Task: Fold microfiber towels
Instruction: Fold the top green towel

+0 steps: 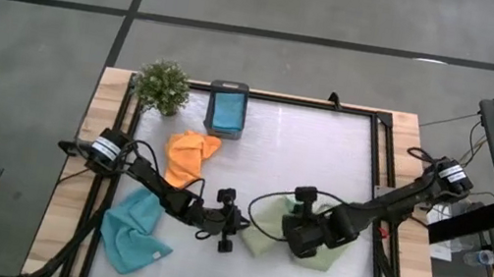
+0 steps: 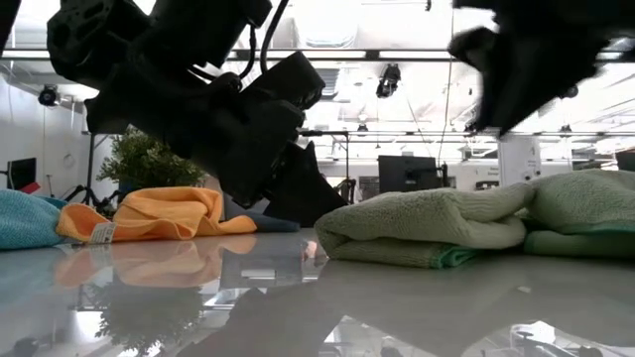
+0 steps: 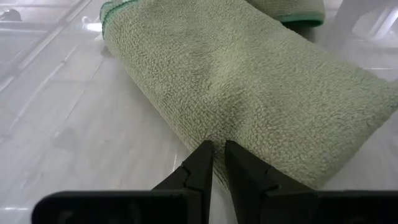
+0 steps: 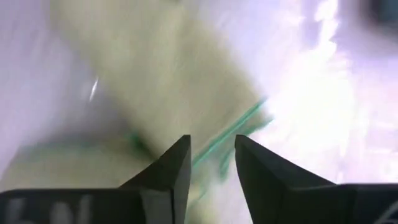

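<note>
High view: we've got both arms low over the table, meeting at the sage green towels (image 1: 263, 238), so let's use that pile as our landmark. Left gripper (image 1: 231, 224) sits right at the pile's left edge; in the left wrist view its fingers (image 3: 200, 163) are nearly together, tips touching the folded towel's (image 3: 249, 87) edge w/ only a thin gap, and we can't tell if any cloth is pinched. Right gripper (image 1: 304, 229) hangs directly over the pile; right wrist view shows its fingers (image 4: 177, 163) apart w/ a clear gap, nothing between them, green-hemmed cloth below. Low view: folded sage towel (image 2: 427, 228) lies flat, a 2nd sage one (image 2: 585, 213) touching it on the right side. Orange towel (image 1: 190, 154) lies crumpled up-left of the pile, light blue towel (image 1: 133, 230) well left of it. Another blue towel (image 1: 226, 110) sits in the dark grey box (image 1: 229, 86), potted plant (image 1: 163, 85) just beside that.
</note>
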Tool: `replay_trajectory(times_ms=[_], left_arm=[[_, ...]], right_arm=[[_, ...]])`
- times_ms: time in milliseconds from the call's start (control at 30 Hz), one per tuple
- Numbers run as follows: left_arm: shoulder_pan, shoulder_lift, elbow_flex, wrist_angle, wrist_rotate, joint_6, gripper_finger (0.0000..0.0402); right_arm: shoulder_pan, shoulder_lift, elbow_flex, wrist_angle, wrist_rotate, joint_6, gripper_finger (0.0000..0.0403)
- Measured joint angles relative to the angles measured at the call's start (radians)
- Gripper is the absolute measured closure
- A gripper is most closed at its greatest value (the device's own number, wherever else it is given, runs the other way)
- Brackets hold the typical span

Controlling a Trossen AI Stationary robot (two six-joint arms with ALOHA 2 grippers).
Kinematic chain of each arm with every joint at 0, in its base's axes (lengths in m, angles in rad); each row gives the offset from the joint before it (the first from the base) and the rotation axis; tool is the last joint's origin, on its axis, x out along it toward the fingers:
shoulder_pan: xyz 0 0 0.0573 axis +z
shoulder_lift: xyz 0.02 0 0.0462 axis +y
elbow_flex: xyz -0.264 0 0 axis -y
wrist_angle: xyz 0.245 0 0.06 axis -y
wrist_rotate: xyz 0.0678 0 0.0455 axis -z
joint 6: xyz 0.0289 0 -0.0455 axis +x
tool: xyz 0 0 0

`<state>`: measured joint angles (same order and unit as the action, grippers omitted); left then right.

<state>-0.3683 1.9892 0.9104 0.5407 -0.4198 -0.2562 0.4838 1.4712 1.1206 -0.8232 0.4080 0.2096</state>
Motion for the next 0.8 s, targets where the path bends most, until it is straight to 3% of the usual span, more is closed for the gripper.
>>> replay_trajectory(times_ms=[100, 367, 467, 800], left_arm=[[0.0, 0.0, 0.0, 0.0, 0.0, 0.0, 0.0369], [0.0, -0.001, 0.0, 0.0, 0.0, 0.0, 0.0369], [0.0, -0.002, 0.0, -0.004, 0.0, 0.001, 0.0369], [-0.001, -0.125, -0.001, -0.161, 0.0, 0.009, 0.0369]], right_arm=[[-0.015, -0.029, -0.046, 0.156, 0.088, -0.001, 0.0297], [-0.061, 0.017, -0.299, 0.769, 0.156, 0.001, 0.0386], [-0.061, 0.047, -0.384, 0.92, 0.19, 0.035, 0.0393], [-0.061, 0.117, -0.486, 1.007, 0.198, 0.132, 0.0394]])
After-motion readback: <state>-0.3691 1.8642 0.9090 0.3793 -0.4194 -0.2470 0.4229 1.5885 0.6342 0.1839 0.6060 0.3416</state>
